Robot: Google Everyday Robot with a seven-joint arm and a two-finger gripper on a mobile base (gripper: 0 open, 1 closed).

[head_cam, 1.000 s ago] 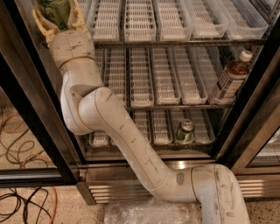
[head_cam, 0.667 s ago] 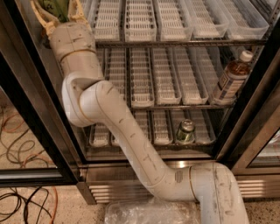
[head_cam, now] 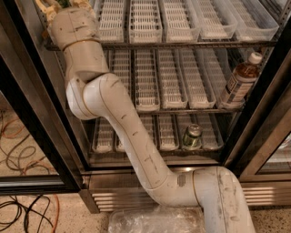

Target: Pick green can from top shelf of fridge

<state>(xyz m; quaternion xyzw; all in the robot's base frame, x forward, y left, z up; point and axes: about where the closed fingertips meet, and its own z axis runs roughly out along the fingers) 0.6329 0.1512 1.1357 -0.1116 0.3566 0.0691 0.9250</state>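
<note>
We are at the lift-out step: our gripper point(head_cam: 61, 3), at 11 o'clock by the top shelf point(head_cam: 191, 44) of the fridge point(head_cam: 136, 179), looks closed on the green can point(head_cam: 63, 2), barely visible. Next, we judge, withdraw without snagging the trays.

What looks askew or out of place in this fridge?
Not the brown bottle: it stands upright near the right door frame on the middle rack. The gripper is at the top shelf, top left, mostly cut off by the frame.
</note>
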